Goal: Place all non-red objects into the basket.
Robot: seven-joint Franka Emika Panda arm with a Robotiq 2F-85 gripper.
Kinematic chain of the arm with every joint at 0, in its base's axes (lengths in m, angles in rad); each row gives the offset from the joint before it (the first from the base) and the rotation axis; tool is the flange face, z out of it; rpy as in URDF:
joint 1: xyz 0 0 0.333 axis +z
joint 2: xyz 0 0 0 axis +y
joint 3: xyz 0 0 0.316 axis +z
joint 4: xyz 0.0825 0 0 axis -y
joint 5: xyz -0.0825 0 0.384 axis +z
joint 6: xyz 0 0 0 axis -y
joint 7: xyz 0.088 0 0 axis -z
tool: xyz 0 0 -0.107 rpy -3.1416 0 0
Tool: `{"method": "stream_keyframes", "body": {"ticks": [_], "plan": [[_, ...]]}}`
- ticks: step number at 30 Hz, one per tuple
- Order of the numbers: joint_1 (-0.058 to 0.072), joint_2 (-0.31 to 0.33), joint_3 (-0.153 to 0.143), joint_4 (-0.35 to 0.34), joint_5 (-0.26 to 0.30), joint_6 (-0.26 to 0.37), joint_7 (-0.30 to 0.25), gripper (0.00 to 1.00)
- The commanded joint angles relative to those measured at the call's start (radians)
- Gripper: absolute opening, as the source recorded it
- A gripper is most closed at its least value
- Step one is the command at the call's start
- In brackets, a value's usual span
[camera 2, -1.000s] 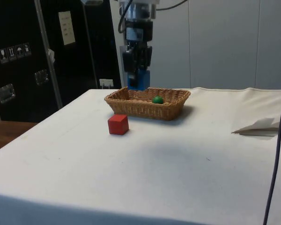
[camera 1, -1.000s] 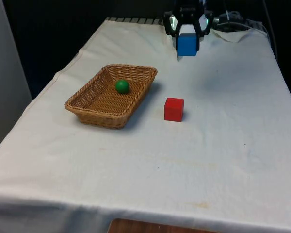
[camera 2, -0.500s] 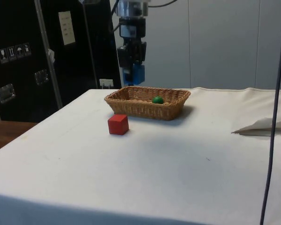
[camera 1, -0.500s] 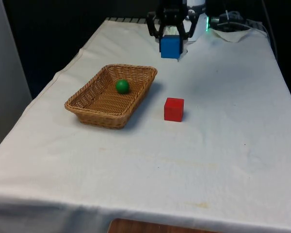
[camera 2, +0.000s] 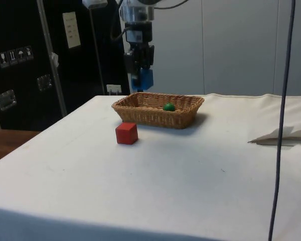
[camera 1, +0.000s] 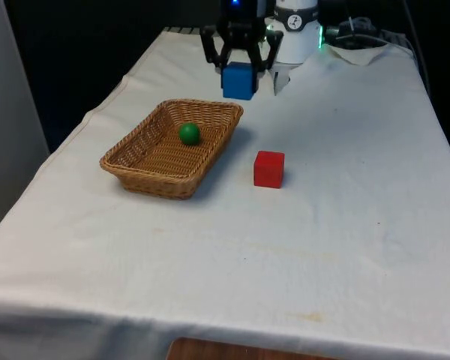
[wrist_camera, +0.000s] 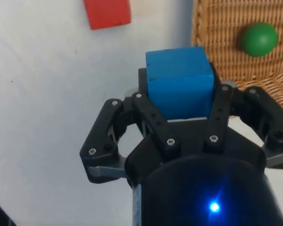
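The table [camera 1: 345, 247] is covered by a white cloth that hangs over its near edge and both side edges; a wicker basket [camera 1: 145, 161] rests directly on the cloth, toward the edge at the front view's left and in the table's farther half; a red cube [camera 1: 269, 168] sits just beside the basket, nearer the table's middle, not touching it; crumpled white paper [camera 2: 283, 135] lies near the far corner at the front view's right.

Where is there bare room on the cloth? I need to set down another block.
The white cloth is bare from the red cube and wicker basket to the near edge, and on the front view's right. It is busier by the basket's far rim, where the hand holds the blue cube.
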Motion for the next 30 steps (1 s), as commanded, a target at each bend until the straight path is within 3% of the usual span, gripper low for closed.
{"method": "stream_keyframes", "body": {"ticks": [1,7,8,9,13,14,15,22,23,24,29,30], "plan": [[-0.006,0.011,0.001,0.009,0.016,-0.006,-0.016,0.03],[-0.015,0.084,-0.025,0.055,0.046,0.003,-0.049,0.03],[-0.007,0.075,-0.029,0.049,0.029,0.002,-0.033,0.03],[-0.016,0.093,-0.027,0.061,0.051,0.004,-0.053,0.03],[-0.025,0.141,-0.041,0.089,0.085,0.009,-0.085,0.03],[-0.014,0.136,-0.048,0.086,0.067,0.005,-0.068,0.03],[-0.026,0.150,-0.044,0.094,0.093,0.010,-0.092,0.03],[-0.037,0.219,-0.068,0.137,0.170,0.009,-0.157,0.03],[-0.025,0.218,-0.078,0.134,0.156,0.008,-0.144,0.03],[-0.038,0.227,-0.071,0.143,0.179,0.008,-0.165,0.03],[-0.044,0.273,-0.092,0.176,0.226,0.004,-0.207,0.03],[-0.032,0.271,-0.101,0.170,0.217,0.008,-0.198,0.03]]}}
